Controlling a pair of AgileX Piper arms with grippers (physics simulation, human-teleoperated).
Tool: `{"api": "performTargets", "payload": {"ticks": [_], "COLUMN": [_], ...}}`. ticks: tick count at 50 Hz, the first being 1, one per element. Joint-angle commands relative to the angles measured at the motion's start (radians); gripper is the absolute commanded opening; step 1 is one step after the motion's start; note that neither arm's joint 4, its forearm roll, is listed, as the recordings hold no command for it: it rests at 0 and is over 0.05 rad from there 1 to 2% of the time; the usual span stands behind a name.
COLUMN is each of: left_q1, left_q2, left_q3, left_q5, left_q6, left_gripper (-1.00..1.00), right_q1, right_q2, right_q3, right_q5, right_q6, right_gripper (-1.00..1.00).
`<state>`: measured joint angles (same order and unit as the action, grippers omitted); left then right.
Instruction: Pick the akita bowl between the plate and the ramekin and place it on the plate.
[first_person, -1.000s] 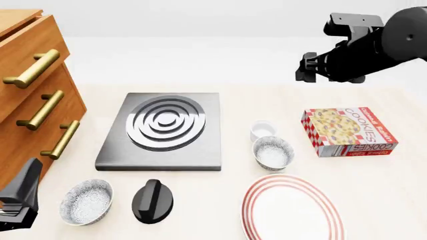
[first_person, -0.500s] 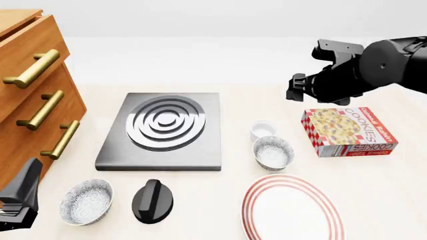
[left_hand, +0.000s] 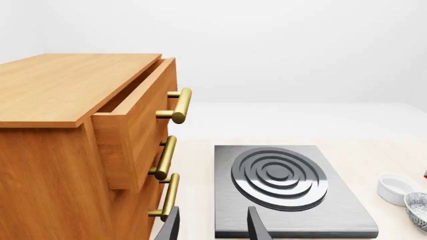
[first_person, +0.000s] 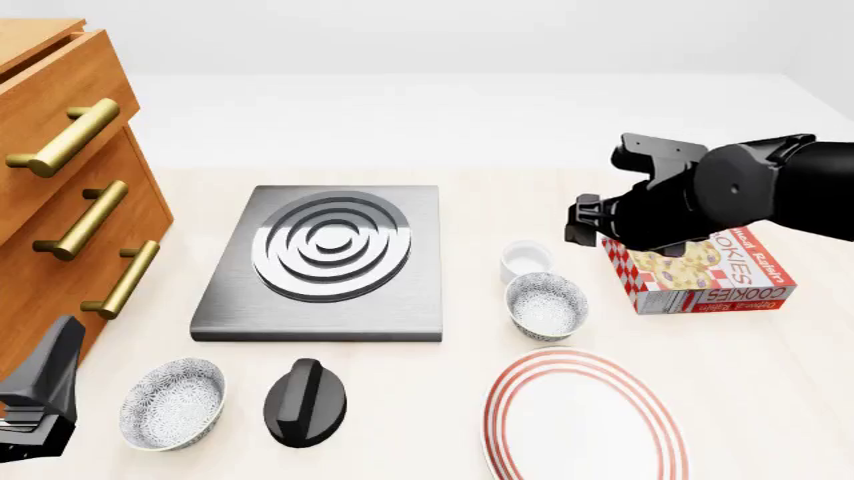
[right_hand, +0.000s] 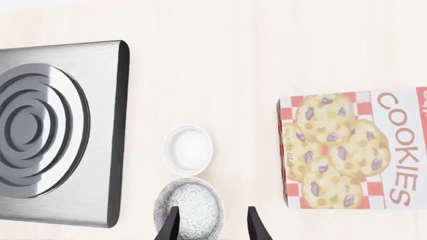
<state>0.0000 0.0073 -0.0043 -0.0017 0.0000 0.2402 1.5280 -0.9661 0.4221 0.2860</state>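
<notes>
The akita bowl (first_person: 546, 305), white with grey speckles, stands upright between the small white ramekin (first_person: 526, 260) and the red-ringed plate (first_person: 583, 415). My right gripper (first_person: 587, 224) hangs above the table just right of the ramekin, in front of the cookie box. In the right wrist view its fingers (right_hand: 172, 227) are spread, so the right gripper (right_hand: 212, 230) is open and holds nothing, with the bowl (right_hand: 189, 207) and ramekin (right_hand: 188, 149) beyond them. My left gripper (first_person: 38, 398) rests at the near left, and the left wrist view shows this gripper (left_hand: 212, 230) open and empty.
A look-alike speckled bowl (first_person: 172, 403) and a black knob (first_person: 304, 400) lie at the near left. A grey hotplate (first_person: 327, 260) sits mid-table. The cookies box (first_person: 701, 268) lies right of the ramekin. A wooden drawer cabinet (first_person: 67, 180) stands at the left.
The right arm has come down and leftward, from high at the back right to just over the cookies box near the ramekin. The left arm and all objects stayed put.
</notes>
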Motion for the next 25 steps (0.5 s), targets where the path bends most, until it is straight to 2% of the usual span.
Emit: {"api": "performTargets", "payload": {"ticks": [1, 25], "left_q1": [0.000, 0.000], "left_q2": [0.000, 0.000], "left_q3": [0.000, 0.000], "left_q5": [0.000, 0.000], "left_q6": [0.000, 0.000], "left_gripper": [1.00, 1.00], "right_q1": [-0.007, 0.000], "right_q2": [-0.019, 0.036], "right_q3": [0.050, 0.114], "right_q5": [-0.019, -0.102], "right_q6": [0.014, 0.041], "right_gripper": [1.00, 1.00]}}
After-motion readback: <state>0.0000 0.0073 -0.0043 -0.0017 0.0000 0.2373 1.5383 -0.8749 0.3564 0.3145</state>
